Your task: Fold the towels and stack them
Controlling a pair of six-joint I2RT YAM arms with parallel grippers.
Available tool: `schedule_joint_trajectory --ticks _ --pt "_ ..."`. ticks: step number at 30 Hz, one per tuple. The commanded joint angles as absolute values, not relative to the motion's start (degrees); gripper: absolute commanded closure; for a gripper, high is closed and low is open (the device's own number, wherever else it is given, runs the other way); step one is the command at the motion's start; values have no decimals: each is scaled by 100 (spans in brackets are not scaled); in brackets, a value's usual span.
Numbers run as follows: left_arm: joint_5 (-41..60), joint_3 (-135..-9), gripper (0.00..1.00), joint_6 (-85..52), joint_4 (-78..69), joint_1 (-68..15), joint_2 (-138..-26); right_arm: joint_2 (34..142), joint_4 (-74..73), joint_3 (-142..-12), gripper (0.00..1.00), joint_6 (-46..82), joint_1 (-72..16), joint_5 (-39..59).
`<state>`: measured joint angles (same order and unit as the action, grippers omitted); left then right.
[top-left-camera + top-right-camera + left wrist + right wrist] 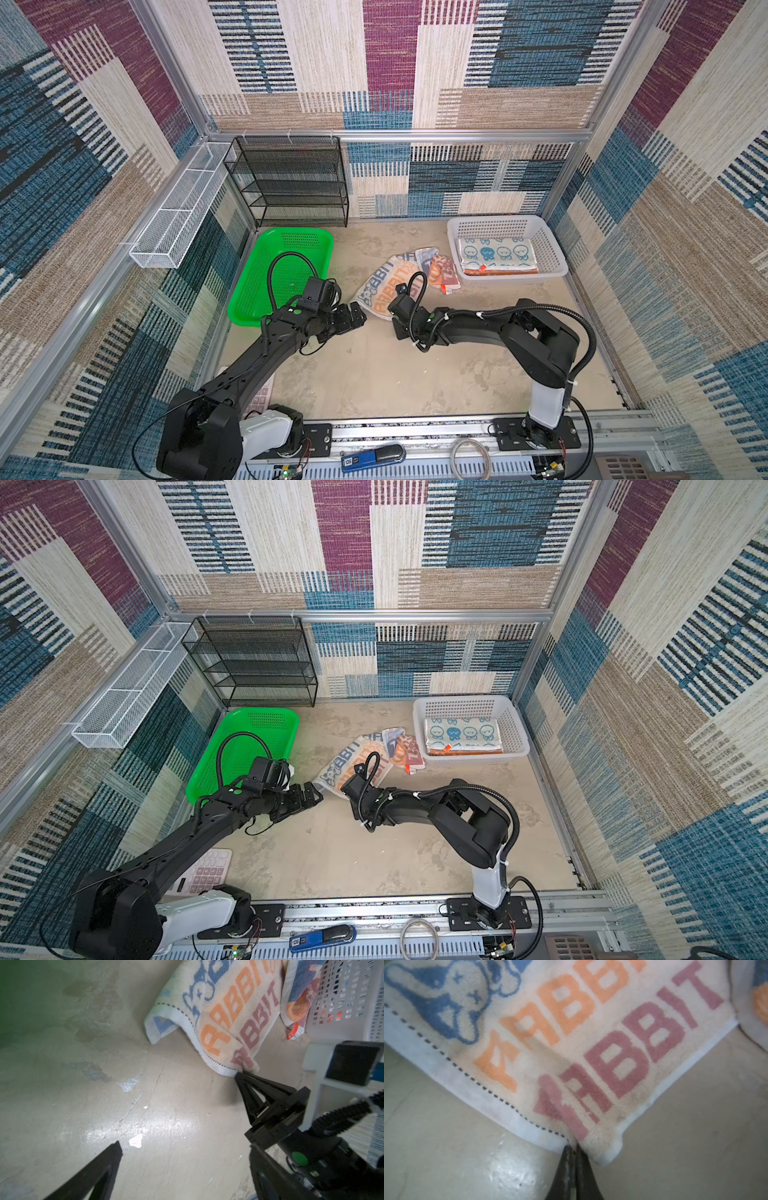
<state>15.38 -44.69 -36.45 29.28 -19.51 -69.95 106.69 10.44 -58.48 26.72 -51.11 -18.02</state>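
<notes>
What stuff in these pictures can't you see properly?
- Orange folded towel in the white plastic basket: both top views, the pale folded towel with blue rabbit faces covers its print.
- Whitish RABBIT-lettered towel: right wrist view, far end cut off by the picture's edge.
- Right gripper, shut on that towel's corner: top views, tips hidden under its own wrist.
- Pink calculator: top views, left arm covers part.
</notes>
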Motion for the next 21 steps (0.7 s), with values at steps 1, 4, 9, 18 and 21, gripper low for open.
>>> schedule_joint_trajectory --ticks 1,4,9,18,21 --pt "1602 -4449 1 -3614 2823 -1975 -7169 10361 1939 -5652 100 2550 -4914 -1501" --pt "1547 -4491 1 -3595 2732 -2045 -7420 9954 1912 -5572 100 2380 -4659 -1305" --pt "1600 -4659 1 -3785 2401 -2312 -7965 9459 2092 -5616 100 2117 -4293 -1297" --pt "1192 -5288 1 -3706 2144 -3150 -8951 8705 2028 -5257 100 1909 -3599 -837" --pt "1196 -5288 4 -3584 1872 -3360 -9147 8615 1932 -5148 100 1896 -3405 -616"
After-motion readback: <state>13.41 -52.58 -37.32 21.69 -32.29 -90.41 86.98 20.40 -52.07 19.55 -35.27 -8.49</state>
